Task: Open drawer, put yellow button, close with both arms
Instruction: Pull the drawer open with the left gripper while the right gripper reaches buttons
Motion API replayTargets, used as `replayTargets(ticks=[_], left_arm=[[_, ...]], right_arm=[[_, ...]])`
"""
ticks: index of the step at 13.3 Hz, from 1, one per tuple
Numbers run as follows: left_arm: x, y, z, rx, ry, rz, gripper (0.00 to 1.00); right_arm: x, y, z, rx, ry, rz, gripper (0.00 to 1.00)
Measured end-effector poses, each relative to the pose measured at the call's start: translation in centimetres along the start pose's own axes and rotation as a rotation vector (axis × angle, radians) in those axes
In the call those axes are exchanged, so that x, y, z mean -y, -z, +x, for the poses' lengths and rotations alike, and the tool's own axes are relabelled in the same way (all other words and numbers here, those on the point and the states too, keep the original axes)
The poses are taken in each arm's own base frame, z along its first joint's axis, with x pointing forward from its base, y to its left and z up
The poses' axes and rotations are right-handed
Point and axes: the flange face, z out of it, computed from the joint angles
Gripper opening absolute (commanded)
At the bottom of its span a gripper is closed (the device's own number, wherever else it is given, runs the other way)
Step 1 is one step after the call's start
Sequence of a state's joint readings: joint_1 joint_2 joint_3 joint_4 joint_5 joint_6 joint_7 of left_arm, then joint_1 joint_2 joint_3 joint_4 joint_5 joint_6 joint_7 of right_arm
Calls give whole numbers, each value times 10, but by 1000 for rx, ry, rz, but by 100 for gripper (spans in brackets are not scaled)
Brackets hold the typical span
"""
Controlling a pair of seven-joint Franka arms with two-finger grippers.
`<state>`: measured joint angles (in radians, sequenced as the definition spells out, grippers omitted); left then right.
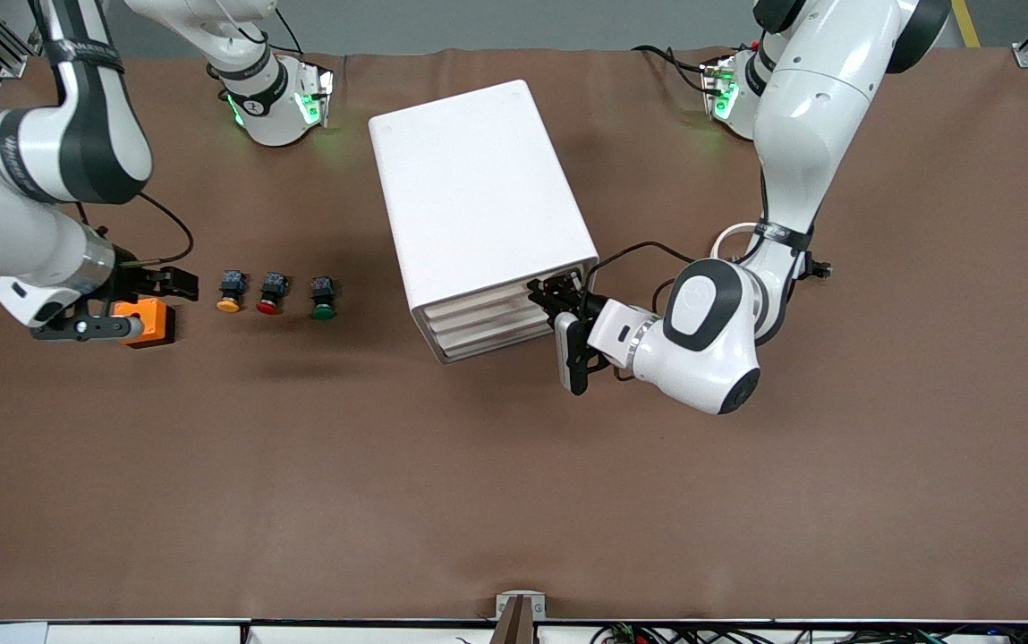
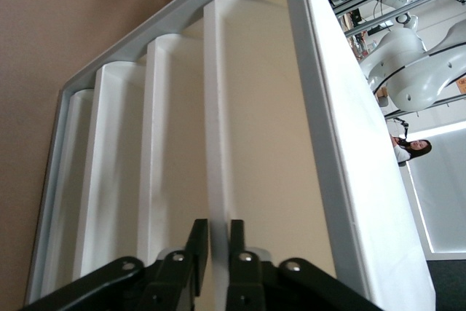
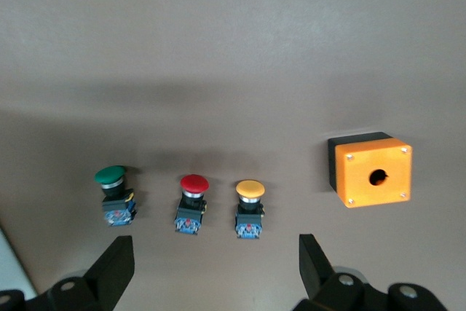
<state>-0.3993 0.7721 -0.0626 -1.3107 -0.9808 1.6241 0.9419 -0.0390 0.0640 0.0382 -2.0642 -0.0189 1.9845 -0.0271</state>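
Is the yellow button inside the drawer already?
No, the yellow button lies on the table beside the red button, under the open right gripper.

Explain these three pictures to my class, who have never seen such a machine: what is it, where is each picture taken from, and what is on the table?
Two white robot arms work at a brown table. One picture looks down from across the table; the others come from cameras on each wrist. The left gripper is shut on the edge of the top drawer of a white cabinet. The right gripper is open, holding nothing, above three push-buttons: the yellow button, a red one and a green one. An orange box lies beside them.
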Motion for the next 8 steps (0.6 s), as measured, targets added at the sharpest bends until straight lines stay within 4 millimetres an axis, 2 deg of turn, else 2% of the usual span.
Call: replayTargets(ticks=[2, 5, 8], left_arm=[[-1, 0, 1, 9, 9, 10, 3], [-2, 1, 1, 10, 11, 12, 2], [0, 3, 1, 9, 17, 17, 2]], right_arm=[[1, -24, -9, -9, 2, 0, 100], [0, -48, -23, -37, 41, -9, 100], [-23, -78, -34, -111, 90, -19, 100]])
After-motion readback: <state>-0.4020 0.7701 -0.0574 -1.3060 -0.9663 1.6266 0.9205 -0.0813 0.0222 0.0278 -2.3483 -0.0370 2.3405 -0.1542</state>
